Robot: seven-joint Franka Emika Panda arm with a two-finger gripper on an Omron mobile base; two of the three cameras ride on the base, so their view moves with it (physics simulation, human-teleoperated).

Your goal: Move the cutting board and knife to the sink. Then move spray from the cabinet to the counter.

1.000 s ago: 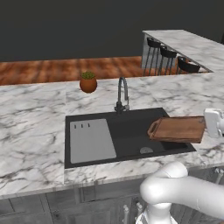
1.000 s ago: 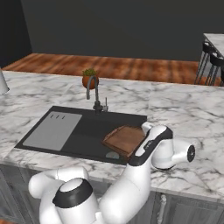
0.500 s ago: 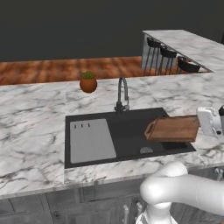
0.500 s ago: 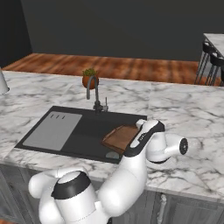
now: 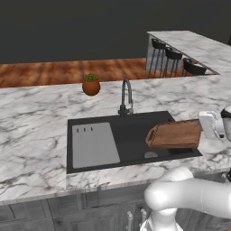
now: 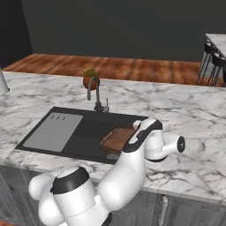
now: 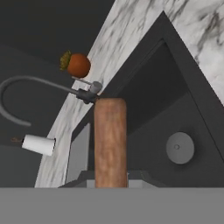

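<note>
My gripper (image 5: 200, 131) is shut on the right end of the cutting board (image 5: 175, 134), a reddish-brown wooden slab. The board hangs tilted on edge above the right half of the sink (image 5: 135, 135), clear of the basin floor. From the right base view the cutting board (image 6: 117, 137) pokes out left of my wrist, over the sink (image 6: 81, 132). Along the hand, the cutting board (image 7: 110, 138) shows edge-on, reaching toward the faucet (image 7: 83, 92), with the sink (image 7: 151, 109) below. The knife and the spray are out of view.
A curved faucet (image 5: 126, 98) stands behind the basin, with a potted plant (image 5: 91, 84) beyond it. The drain (image 5: 151, 154) lies under the board. The marble counter (image 5: 31, 135) surrounds the sink. Bar stools (image 5: 173, 56) stand at the far right. A white container stands on the counter.
My gripper has carried the cutting board leftward from the sink's right rim to over the basin, and the board has tipped more onto its edge.
</note>
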